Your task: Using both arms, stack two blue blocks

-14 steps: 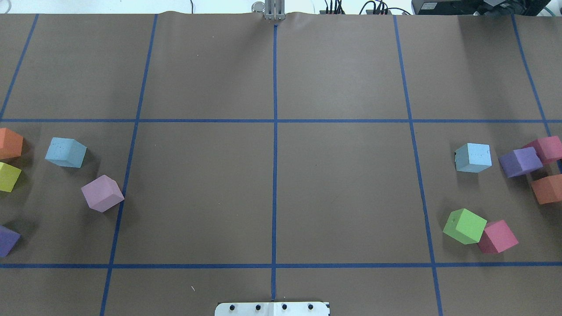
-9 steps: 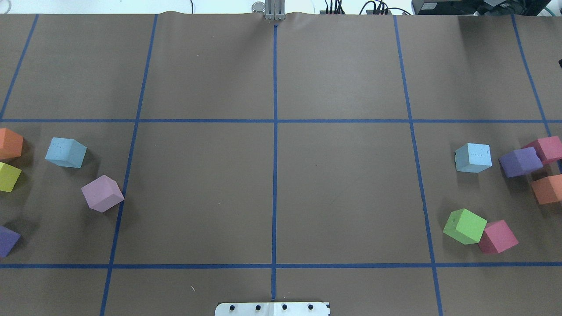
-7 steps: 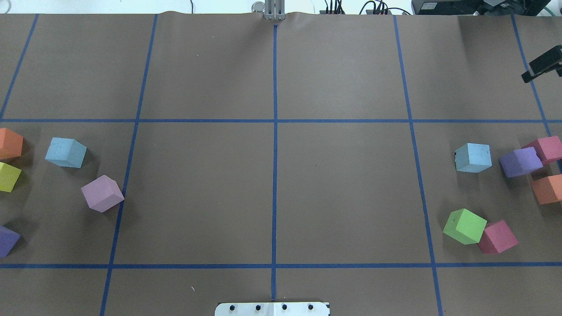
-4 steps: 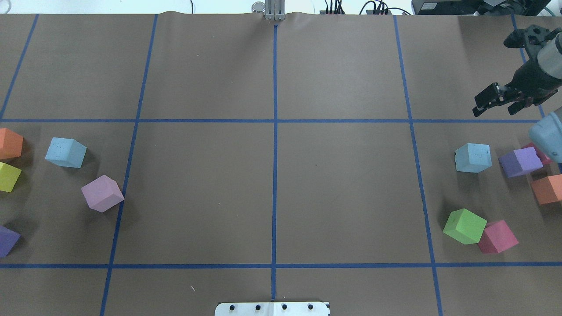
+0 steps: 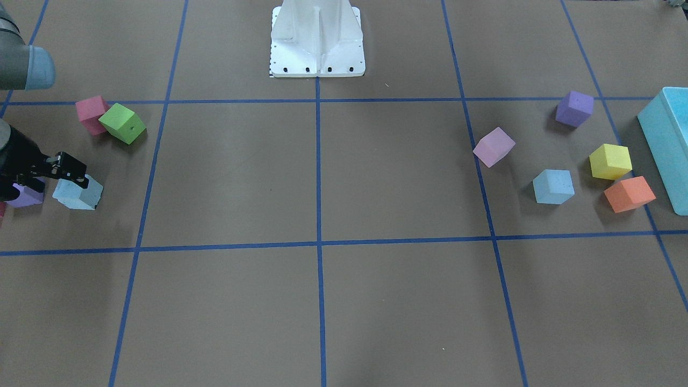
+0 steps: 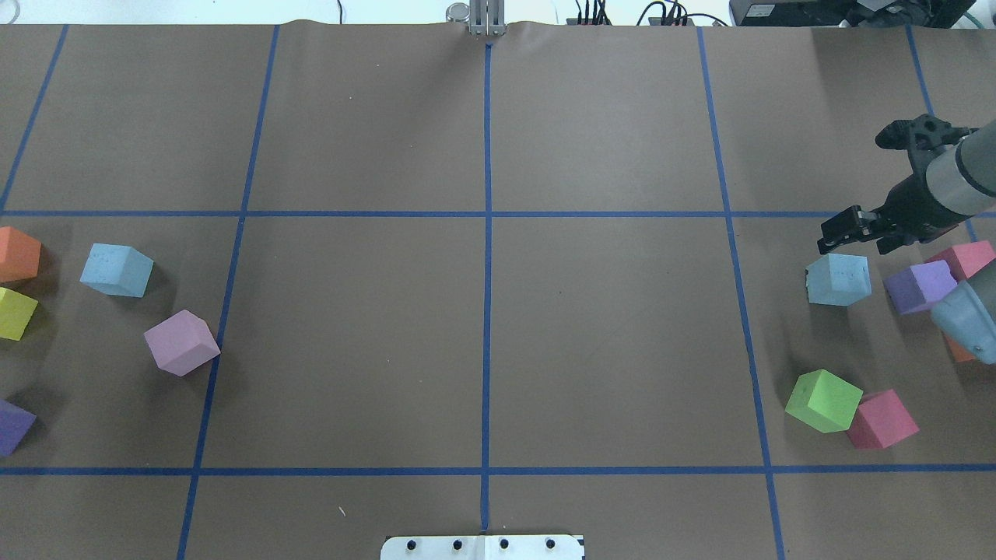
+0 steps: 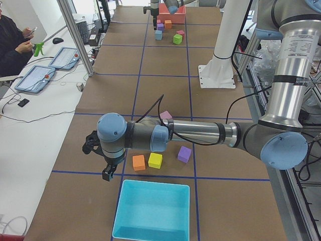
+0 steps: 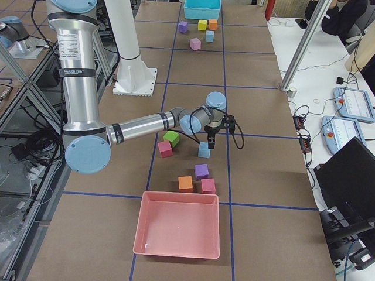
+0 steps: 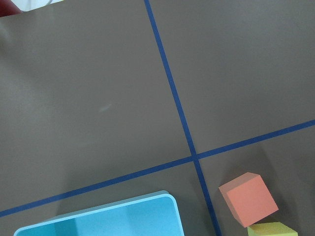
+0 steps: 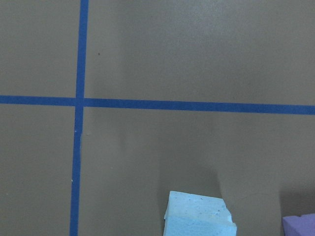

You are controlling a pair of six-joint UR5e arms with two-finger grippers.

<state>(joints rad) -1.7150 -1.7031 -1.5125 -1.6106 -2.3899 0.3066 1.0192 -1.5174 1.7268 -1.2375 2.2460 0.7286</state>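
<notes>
One pale blue block (image 6: 117, 270) lies at the left of the table, also in the front-facing view (image 5: 553, 186). The other blue block (image 6: 838, 279) lies at the right, also in the front-facing view (image 5: 78, 193), the right side view (image 8: 204, 151) and the right wrist view (image 10: 199, 216). My right gripper (image 6: 856, 243) is open and empty, hovering just over the far edge of the right block. My left gripper (image 7: 99, 159) shows only in the left side view, held above the table near the turquoise box; it is open and empty.
A purple cube (image 6: 920, 286), a pink cube (image 6: 969, 257), a green cube (image 6: 825, 400) and a red cube (image 6: 882, 420) surround the right block. A lilac cube (image 6: 181, 342), orange cube (image 6: 17, 254) and yellow cube (image 6: 15, 313) lie near the left block. The turquoise box (image 5: 666, 145) and a pink tray (image 8: 176, 228) stand at the table's ends.
My right arm has come in from the right edge and moved toward the right blue block, fingers open. No block has moved.
</notes>
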